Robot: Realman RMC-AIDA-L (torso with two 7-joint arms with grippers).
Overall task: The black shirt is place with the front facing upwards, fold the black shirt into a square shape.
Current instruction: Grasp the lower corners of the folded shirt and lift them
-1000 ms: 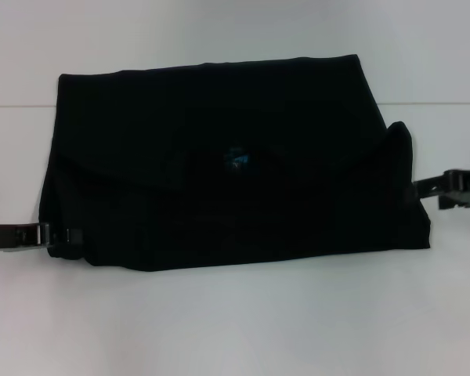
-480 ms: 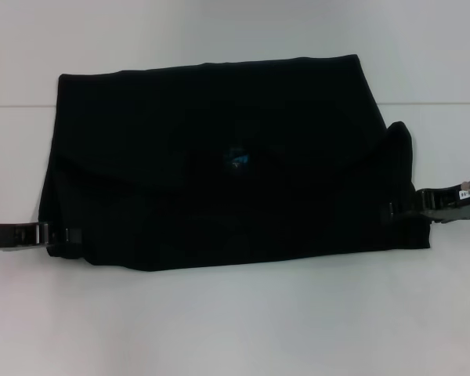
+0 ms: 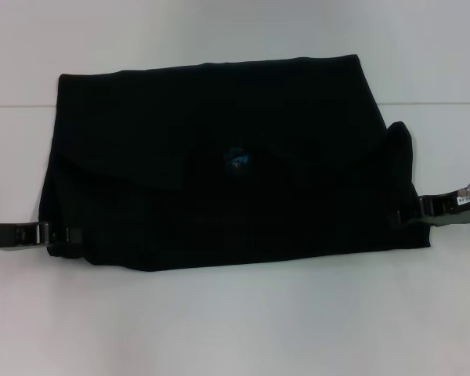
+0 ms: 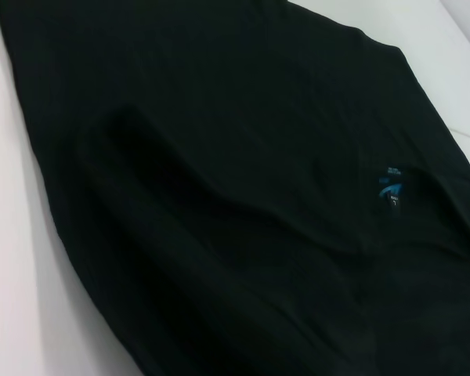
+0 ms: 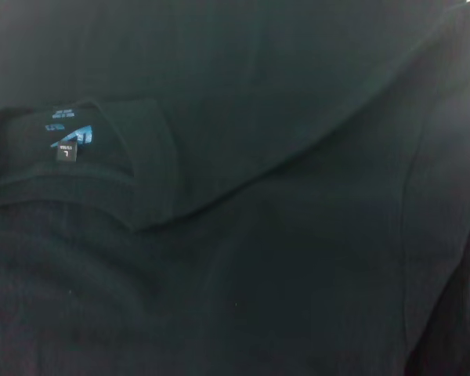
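Observation:
The black shirt point(image 3: 219, 157) lies folded into a wide band on the white table point(image 3: 235, 329). Its small blue neck label point(image 3: 236, 159) shows near the middle, and the lettering is hidden. My left gripper point(image 3: 59, 233) lies low at the shirt's left near edge, its tip on the cloth. My right gripper point(image 3: 403, 213) is at the shirt's right near edge, its tip against the cloth below a raised fold point(image 3: 399, 145). The left wrist view shows the shirt point(image 4: 219, 196) with its label point(image 4: 392, 186). The right wrist view is filled by the shirt point(image 5: 282, 235), with the label point(image 5: 69, 135) inside the collar.
A thin seam point(image 3: 16, 106) runs across the table behind the shirt's left side. White table surface surrounds the shirt on all sides, widest toward the near edge.
My right gripper has moved left and slightly down, from off the shirt to its right near edge. The left gripper and the shirt have not moved.

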